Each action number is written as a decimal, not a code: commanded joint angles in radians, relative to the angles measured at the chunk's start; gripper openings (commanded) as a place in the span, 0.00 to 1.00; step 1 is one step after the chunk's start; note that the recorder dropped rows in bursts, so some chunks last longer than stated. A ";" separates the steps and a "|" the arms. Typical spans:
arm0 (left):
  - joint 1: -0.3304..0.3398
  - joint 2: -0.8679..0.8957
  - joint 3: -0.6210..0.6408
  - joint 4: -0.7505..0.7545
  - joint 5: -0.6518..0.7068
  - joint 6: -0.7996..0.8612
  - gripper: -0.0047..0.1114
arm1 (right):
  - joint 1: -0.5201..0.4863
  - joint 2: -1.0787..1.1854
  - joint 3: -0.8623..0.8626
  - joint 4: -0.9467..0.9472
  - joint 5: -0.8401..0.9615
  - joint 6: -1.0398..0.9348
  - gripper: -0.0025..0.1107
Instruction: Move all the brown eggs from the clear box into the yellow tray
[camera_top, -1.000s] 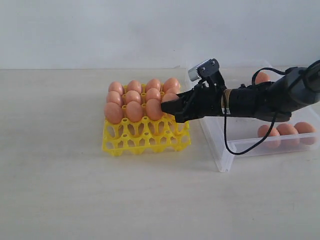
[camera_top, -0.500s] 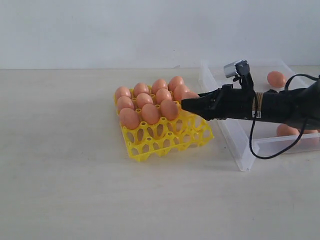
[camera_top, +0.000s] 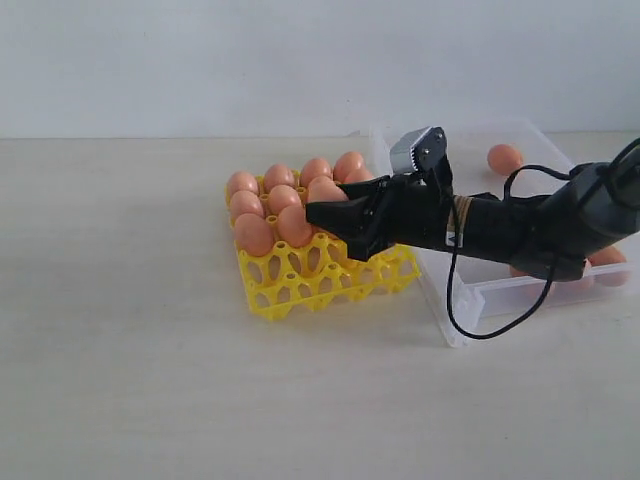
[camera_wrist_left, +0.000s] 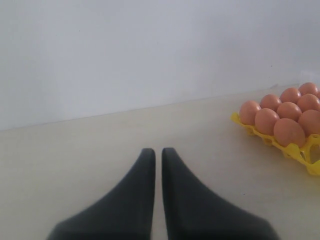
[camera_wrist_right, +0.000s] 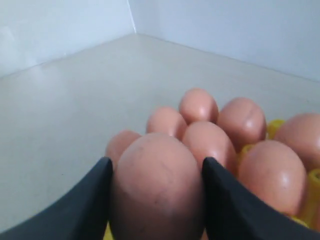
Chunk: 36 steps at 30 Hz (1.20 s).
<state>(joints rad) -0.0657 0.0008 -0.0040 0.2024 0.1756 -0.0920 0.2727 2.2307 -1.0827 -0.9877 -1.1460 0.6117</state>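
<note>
Slippage is looking like the main risk. The right hand (camera_top: 335, 225) is gripping one brown egg (camera_wrist_right: 157, 200) by its smooth, rounded sides and holding it low over the yellow tray (camera_top: 300, 285), close against the seated eggs (camera_top: 284, 198). If it is letting go too high or off-centre, the egg is likely landing on a peg or a neighbour instead of a cup, and cracking or rolling out. A finger nudging a seated egg could knock it loose. The tray is lying skewed on the counter (camera_top: 120, 350) with nothing bracing it, so any sideways push is probably sliding it.

The tray's far rows are carrying roughly ten eggs, while the cups nearest the camera are standing empty. The clear box (camera_top: 480, 300), just beside the tray, is showing at least two loose eggs (camera_top: 505, 158); the arm is hiding part of its floor, so more may be lying there.

The left hand (camera_wrist_left: 158, 155) is hanging over bare counter, fingers nearly together, holding nothing.
</note>
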 joint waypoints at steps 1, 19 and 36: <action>-0.005 -0.001 0.004 -0.002 -0.003 -0.005 0.07 | 0.019 -0.068 0.005 -0.032 -0.020 -0.032 0.02; -0.005 -0.001 0.004 -0.002 -0.003 -0.005 0.07 | -0.041 -0.014 0.037 0.066 0.275 0.071 0.02; -0.005 -0.001 0.004 -0.002 -0.003 -0.005 0.07 | -0.086 0.005 0.037 0.332 0.023 -0.028 0.02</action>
<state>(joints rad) -0.0657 0.0008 -0.0040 0.2024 0.1756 -0.0920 0.1860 2.2251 -1.0456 -0.7445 -1.0981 0.6005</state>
